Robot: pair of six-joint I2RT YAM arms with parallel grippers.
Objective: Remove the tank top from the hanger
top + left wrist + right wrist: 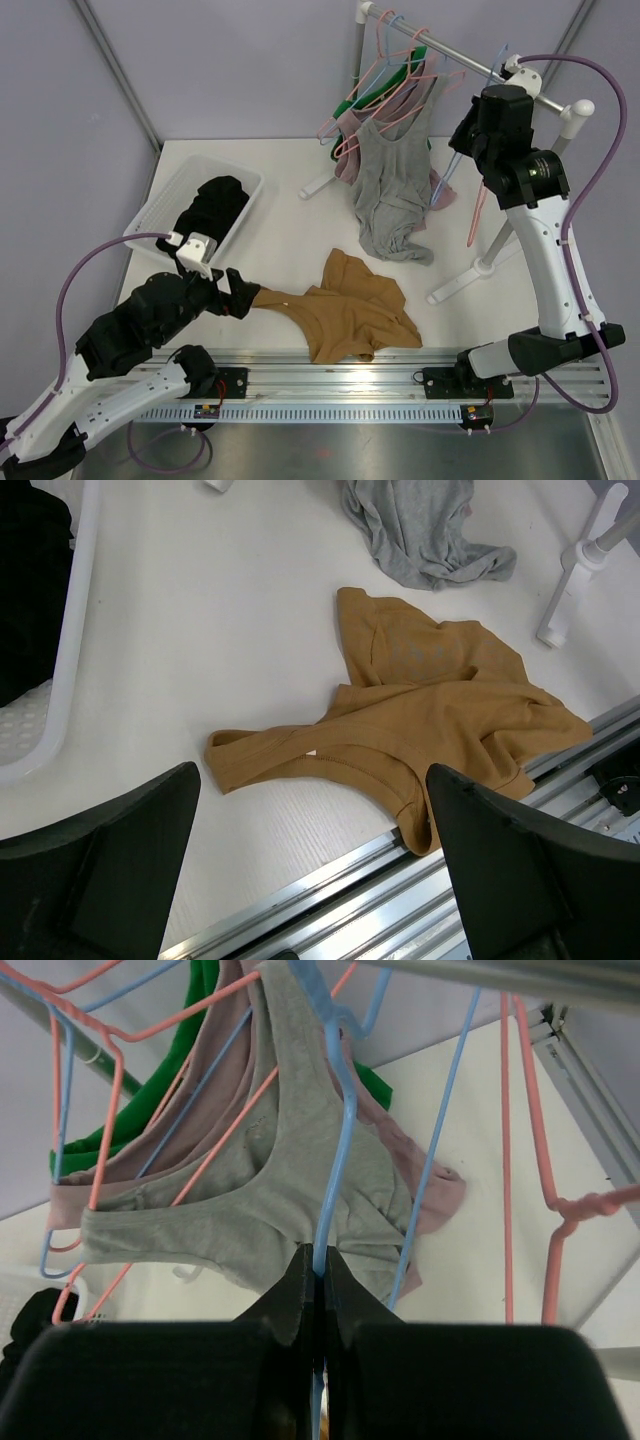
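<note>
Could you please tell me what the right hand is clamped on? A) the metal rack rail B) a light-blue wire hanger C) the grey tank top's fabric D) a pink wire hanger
B: in the right wrist view the right hand is shut on the light-blue wire hanger, whose thin wire runs between its fingertips in front of the grey cotton tank top.

Basket sits at the left, shirt lies in the middle up front, tank top hangs on the rack behind it.
</note>
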